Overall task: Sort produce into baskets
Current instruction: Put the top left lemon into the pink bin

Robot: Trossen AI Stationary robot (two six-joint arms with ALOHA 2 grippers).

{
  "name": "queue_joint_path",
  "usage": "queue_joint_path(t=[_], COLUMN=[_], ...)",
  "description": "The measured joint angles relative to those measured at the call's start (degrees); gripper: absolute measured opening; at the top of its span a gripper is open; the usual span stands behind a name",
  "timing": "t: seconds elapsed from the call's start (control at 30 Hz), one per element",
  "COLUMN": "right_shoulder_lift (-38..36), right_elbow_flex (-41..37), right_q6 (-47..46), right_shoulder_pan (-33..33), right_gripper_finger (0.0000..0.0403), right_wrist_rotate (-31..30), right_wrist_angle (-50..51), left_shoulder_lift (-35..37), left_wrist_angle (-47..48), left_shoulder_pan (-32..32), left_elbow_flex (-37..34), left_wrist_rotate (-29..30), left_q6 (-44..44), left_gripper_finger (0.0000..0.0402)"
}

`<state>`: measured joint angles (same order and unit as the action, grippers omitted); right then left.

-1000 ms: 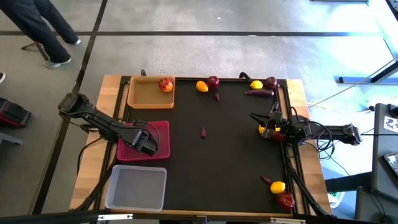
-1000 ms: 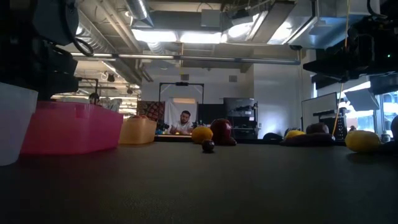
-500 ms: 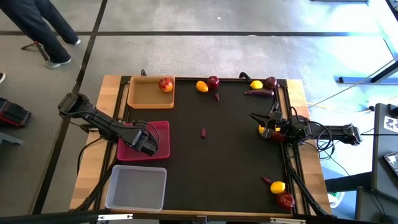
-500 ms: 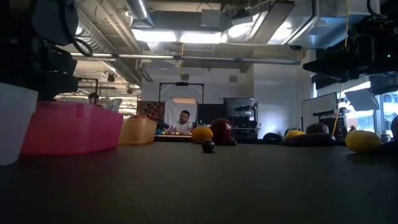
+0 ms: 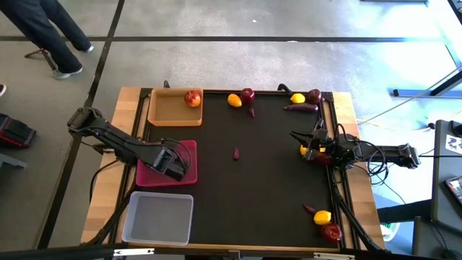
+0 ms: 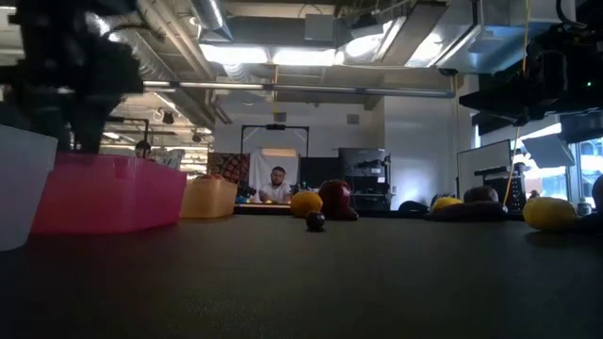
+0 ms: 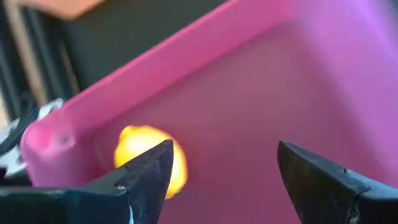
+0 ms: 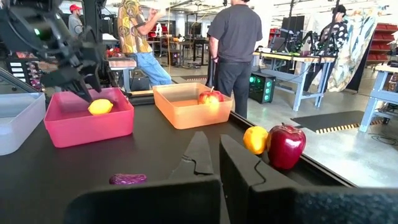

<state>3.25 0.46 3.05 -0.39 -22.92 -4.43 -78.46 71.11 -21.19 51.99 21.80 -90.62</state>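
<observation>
Spanning black table mat [image 5: 267, 173], busy workshop.

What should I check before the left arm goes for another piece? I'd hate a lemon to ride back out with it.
1. Lemon lies in the pink tray: ok.
2. Left pincer is open, nothing between its fingers: ok.
3. Pincer is clear above the tray's rim: cannot tell; it hangs just over the tray.
4. Right pincer is shut and parked at the table's right edge, out of the way: ok.
5. Apple sits in the tan tray: ok.
6. Clear tray has a piece in it: not ok, it holds nothing; a purple root lies mid-table.
</observation>
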Motion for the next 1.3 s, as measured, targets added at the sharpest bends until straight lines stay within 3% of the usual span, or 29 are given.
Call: queue_joint_path(t=[0.2, 0.37, 0.5, 0.97, 1.3], right_shoulder_lift=[0.0, 0.0, 0.0, 0.0, 0.0], right_elbow_flex=[-0.01, -0.01, -0.01, -0.01, -0.01], right_q6=[0.0, 0.0, 0.02, 0.02, -0.18], right_shoulder_pan=[0.0, 0.01, -0.01, 0.01, 0.01], right_gripper_finger=[0.0001, 0.0001, 0.0001, 0.0001, 0.0001], right_wrist_rotate=[0.0, 0.0, 0.0, 0.0, 0.02], right_wrist_angle=[0.0, 0.0, 0.0, -0.04, -0.04], left_shoulder_lift=[0.0, 0.0, -0.27, -3.82, -9.46], left_wrist_angle=[-4.37, -15.52, -24.7, -48.06, -54.9], left_shoulder_pan=[0.02, 1.29, 3.32, 13.73, 23.38], left_elbow_flex=[5.85, 7.11, 7.11, 7.1, 7.82], left_wrist_rotate=[7.28, 10.69, 10.67, 10.5, 0.68], left_q6=[6.21, 17.5, 27.13, 46.98, 56.13], left_gripper_finger=[0.028, 0.028, 0.028, 0.028, 0.028])
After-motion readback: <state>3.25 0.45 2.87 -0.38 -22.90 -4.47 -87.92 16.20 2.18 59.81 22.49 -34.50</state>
